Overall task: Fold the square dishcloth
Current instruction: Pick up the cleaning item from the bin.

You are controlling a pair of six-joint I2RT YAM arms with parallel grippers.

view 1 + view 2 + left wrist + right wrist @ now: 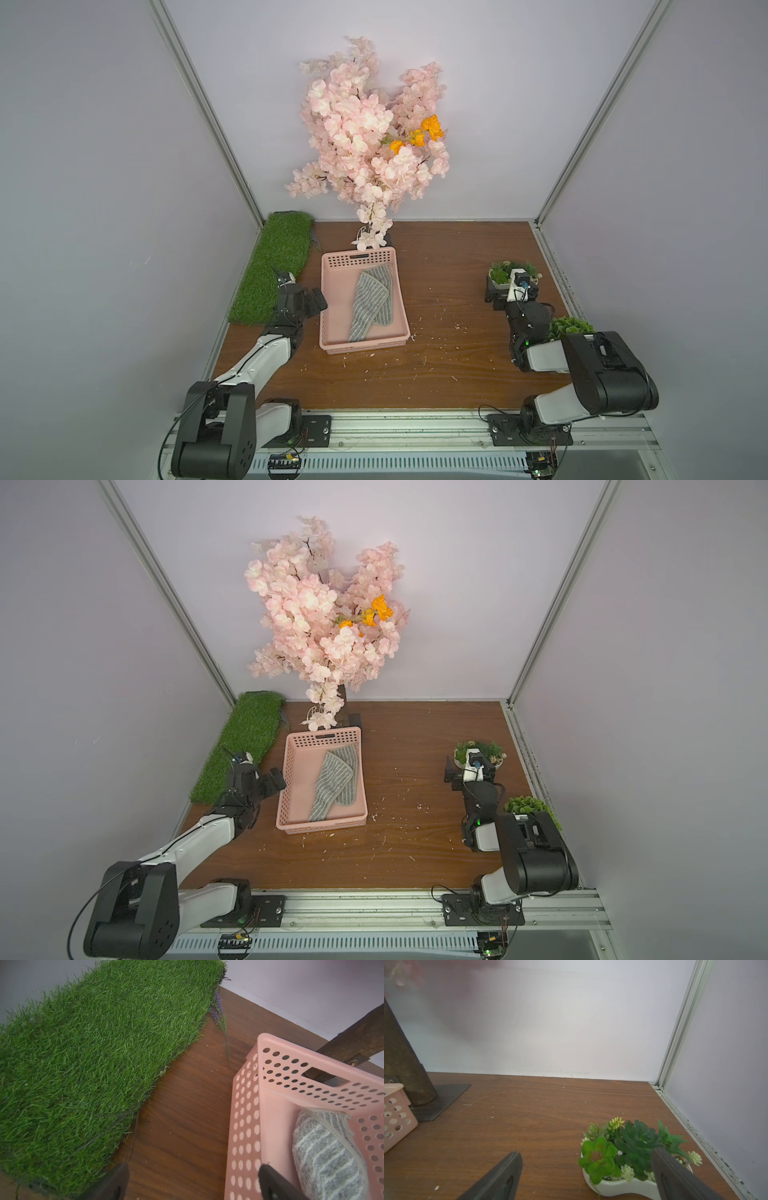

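Grey striped fuzzy dishcloth [371, 301] bunched in pink perforated basket [365, 343], mid-frame | my left gripper [316, 302], right gripper [586, 1153] wide, empty | I'd pinch a top corner, lift out

Grey white-striped square dishcloth [371, 302], crumpled, lying in pink basket [332, 286]

Bare wooden table [449, 332] stretches wide between the pink basket [338, 318] and the potted succulents [500, 274] on the right: easy passage there. The basket's perforated walls fence the dishcloth [370, 299], open only from above. Blossom branches [372, 228] droop over its far rim; the grass mat [274, 266] crowds its left flank, just a narrow strip of table between.
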